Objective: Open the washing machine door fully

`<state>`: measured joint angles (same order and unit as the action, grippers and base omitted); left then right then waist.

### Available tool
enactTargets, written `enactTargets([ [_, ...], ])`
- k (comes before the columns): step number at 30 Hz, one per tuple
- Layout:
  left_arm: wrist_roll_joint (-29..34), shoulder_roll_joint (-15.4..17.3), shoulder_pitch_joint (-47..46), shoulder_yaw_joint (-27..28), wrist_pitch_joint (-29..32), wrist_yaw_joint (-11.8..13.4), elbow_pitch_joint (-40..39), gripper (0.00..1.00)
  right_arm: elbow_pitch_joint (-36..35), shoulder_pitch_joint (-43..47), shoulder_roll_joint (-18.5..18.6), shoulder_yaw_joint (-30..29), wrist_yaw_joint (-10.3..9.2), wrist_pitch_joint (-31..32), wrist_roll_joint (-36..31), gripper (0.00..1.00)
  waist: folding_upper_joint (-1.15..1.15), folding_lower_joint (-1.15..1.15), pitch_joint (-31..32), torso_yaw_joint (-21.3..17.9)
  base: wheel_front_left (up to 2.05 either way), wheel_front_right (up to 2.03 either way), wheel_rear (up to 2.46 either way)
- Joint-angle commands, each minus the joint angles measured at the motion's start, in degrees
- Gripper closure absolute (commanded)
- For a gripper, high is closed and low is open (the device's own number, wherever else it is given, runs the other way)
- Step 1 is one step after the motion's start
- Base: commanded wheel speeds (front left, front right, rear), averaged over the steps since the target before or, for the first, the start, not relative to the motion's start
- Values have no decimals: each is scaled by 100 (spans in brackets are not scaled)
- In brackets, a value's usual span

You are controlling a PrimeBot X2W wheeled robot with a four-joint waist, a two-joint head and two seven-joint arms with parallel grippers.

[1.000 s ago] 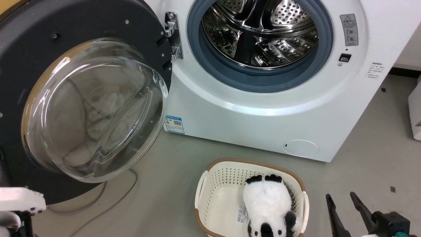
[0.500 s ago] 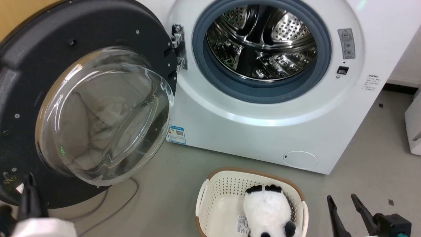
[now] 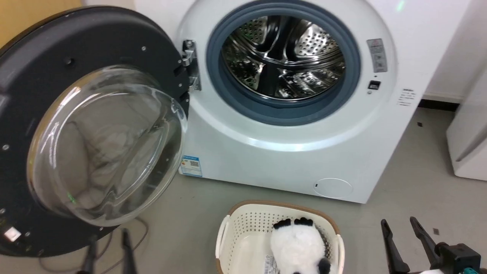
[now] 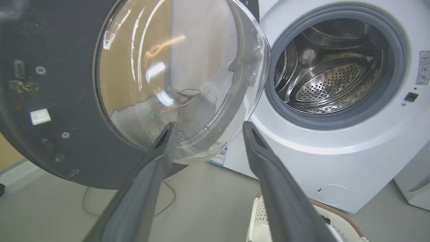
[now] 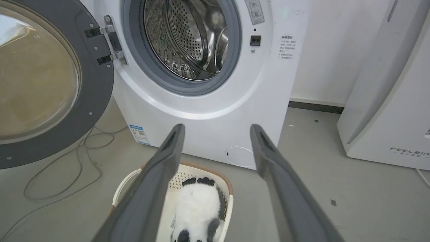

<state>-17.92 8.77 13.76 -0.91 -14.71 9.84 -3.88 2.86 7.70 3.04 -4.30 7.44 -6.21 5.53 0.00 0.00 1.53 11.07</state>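
Note:
The washing machine door (image 3: 95,45) hangs swung far out to the left on its hinge (image 3: 189,62). Its matte dark-grey inner side and clear glass bowl (image 3: 106,144) face me. The drum opening (image 3: 281,57) is uncovered. My left gripper (image 3: 109,236) is open and holds nothing, low by the floor just below the door's bottom rim. In the left wrist view this gripper (image 4: 208,125) points at the bowl (image 4: 168,67) without touching it. My right gripper (image 3: 398,221) is open and holds nothing at the lower right, and it (image 5: 216,127) hovers beside the basket.
A cream laundry basket (image 3: 243,213) with a panda plush (image 3: 296,243) stands on the floor before the machine. A grey cable (image 5: 67,168) loops under the door. A white FEELBIRD appliance (image 5: 386,101) stands to the right of the machine.
The head camera has shifted. My left gripper has left the door's lower left edge and now shows as two dark fingers below the rim. The right gripper has barely moved.

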Motion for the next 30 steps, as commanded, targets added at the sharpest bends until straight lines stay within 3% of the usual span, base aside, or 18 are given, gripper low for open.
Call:
enactTargets([
  [1,76,-42,-8,-140,-29,-106,110,0,-91,52,-16,28,5,6,-15,0,0,0,43,-125,0,0,0],
  [7,248,-184,-268,-487,-29,-299,332,0,-310,126,-16,132,5,104,-77,0,0,0,101,-453,0,0,0],
  [15,560,-71,-521,-802,-20,-448,766,0,-448,256,-16,252,5,192,-108,0,0,0,115,-812,0,0,0],
  [29,649,77,-702,-900,14,-439,1131,0,-350,265,-16,349,5,159,-51,0,0,0,95,-987,0,0,0],
  [30,629,66,-619,-917,30,-449,1127,100,-350,226,0,340,0,200,-80,100,0,0,95,-988,0,0,0],
])
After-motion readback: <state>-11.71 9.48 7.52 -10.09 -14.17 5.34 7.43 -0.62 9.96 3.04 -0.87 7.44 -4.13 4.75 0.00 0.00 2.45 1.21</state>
